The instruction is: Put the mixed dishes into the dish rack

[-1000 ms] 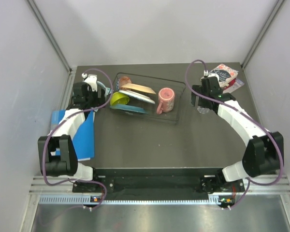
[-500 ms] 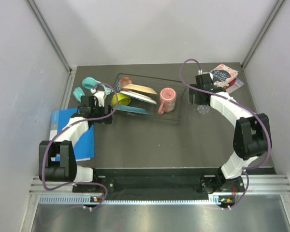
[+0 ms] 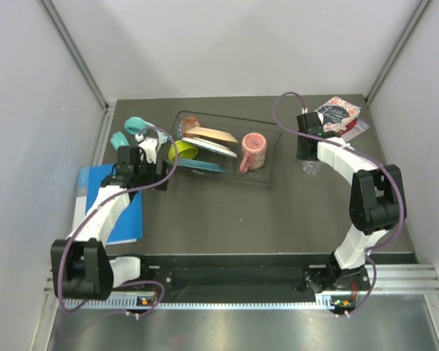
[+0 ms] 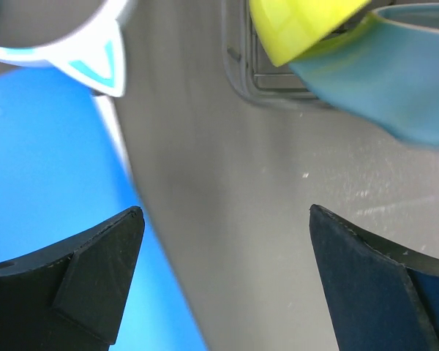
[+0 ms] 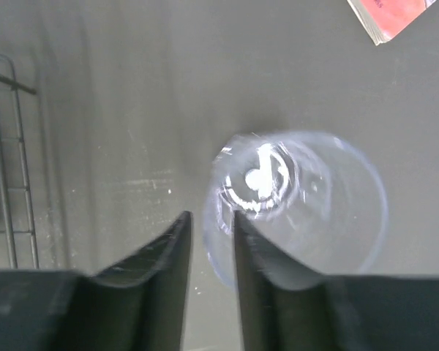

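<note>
The black wire dish rack (image 3: 268, 172) holds a cream plate (image 3: 208, 134), a teal plate (image 3: 197, 165), a yellow-green bowl (image 3: 181, 151), a pink mug (image 3: 251, 151) and a small bowl (image 3: 189, 122). A clear glass (image 5: 307, 197) stands on the table right of the rack. My right gripper (image 5: 211, 217) straddles its near rim, one finger inside and one outside, jaws narrowed to a small gap; whether they press the wall is unclear. My left gripper (image 4: 225, 212) hangs open and empty over the table by the rack's left corner (image 4: 278, 80), below the yellow-green bowl (image 4: 307, 25).
A blue folder (image 3: 124, 213) lies left of the left gripper (image 3: 156, 171). Teal cat-ear headphones (image 3: 132, 130) lie beyond it. Floral books (image 3: 338, 115) sit in the far right corner, just past the right gripper (image 3: 308, 156). Grey walls enclose the table.
The right gripper's jaws have gone from wide to nearly closed around the glass's rim. The left arm has drawn back from the headphones toward the rack's near-left corner, still open.
</note>
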### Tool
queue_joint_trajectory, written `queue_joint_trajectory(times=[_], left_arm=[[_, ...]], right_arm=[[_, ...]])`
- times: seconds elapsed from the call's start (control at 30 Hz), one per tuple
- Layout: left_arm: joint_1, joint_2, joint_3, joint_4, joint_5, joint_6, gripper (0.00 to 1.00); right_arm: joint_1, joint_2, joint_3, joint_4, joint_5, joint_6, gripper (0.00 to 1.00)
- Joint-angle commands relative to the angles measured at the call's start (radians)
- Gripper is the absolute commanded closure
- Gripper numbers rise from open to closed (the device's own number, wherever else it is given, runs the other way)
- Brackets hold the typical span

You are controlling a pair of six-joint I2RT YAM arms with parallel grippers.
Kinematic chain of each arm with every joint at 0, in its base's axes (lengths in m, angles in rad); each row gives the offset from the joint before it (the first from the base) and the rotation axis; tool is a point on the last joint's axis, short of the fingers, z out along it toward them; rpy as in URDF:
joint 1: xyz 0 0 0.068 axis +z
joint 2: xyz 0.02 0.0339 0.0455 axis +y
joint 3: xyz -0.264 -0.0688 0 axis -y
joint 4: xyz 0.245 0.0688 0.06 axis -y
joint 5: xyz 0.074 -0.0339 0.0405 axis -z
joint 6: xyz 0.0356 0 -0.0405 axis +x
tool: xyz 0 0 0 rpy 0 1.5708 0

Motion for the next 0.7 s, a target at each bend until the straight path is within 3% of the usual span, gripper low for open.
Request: queue_joint_trajectory(times=[0.0,0.13,0.27,0.43,0.63,0.67], left_arm=[[0.007,-0.115,0.045,-0.108,-0.036,0.117,0.01],[0.026,-0.168,0.074,-0.168,-0.029,0.16,0.01],[0.032,-0.14,0.193,-0.198,0.061,0.123,0.01],[0.032,-0.113,0.383,-0.234,0.278,0.059,0.01],[0.0,-0.115,0.571,-0.287,0.408,0.053,0.01],[-0.006,-0.118,0.585,-0.286,0.436,0.054,0.01]], right_arm=[[-0.009,0.009,0.039,0.014,0.014,0.013,0.77],[-0.013,-0.007,0.036,0.003,0.011,0.02,1.0],[-0.015,-0.063,0.039,-0.015,-0.034,0.031,1.0],[-0.015,-0.269,-0.015,-0.038,-0.143,0.054,1.0],[-0.015,-0.57,-0.107,-0.07,-0.363,0.095,1.0],[-0.018,-0.607,-0.118,-0.07,-0.459,0.105,1.0]])
